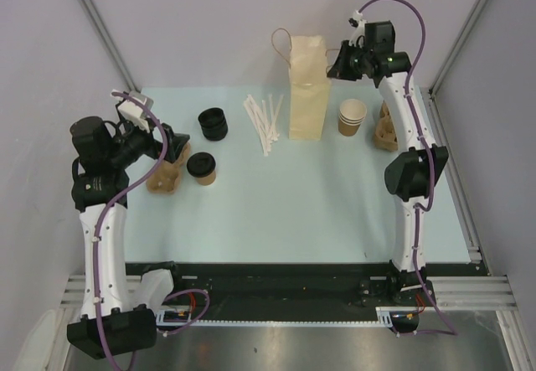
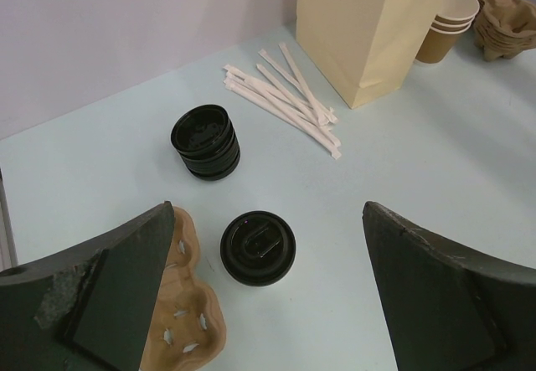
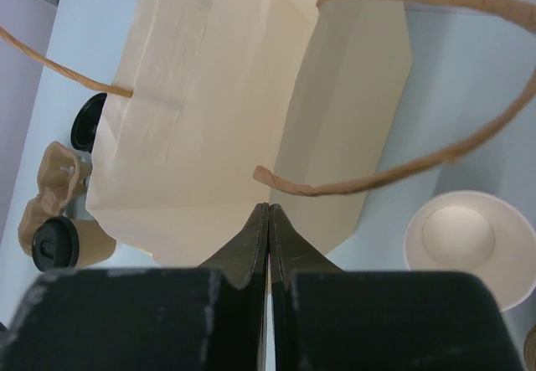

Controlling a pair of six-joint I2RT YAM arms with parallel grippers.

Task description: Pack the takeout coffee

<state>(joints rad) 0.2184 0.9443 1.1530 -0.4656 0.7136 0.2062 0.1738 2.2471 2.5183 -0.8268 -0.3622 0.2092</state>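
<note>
The takeout coffee [image 1: 202, 168] stands upright on the desk [image 1: 293, 208], just beside a pulp tray [image 1: 162, 180], under your wide-open left claw [image 2: 268, 216]. I judge it light, with crushable walls. Grip the paper wall below the lid, gently. Your right claw [image 3: 268, 210] is closed at the paper bag [image 3: 209, 95] rim.

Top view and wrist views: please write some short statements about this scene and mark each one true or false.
1. The takeout coffee is inside the paper bag. False: it stands on the table, beside the cup carrier.
2. The left end effector is open. True.
3. The right end effector is wide open. False: it is shut on the paper bag's top edge.
4. The paper bag stands upright. True.
</note>
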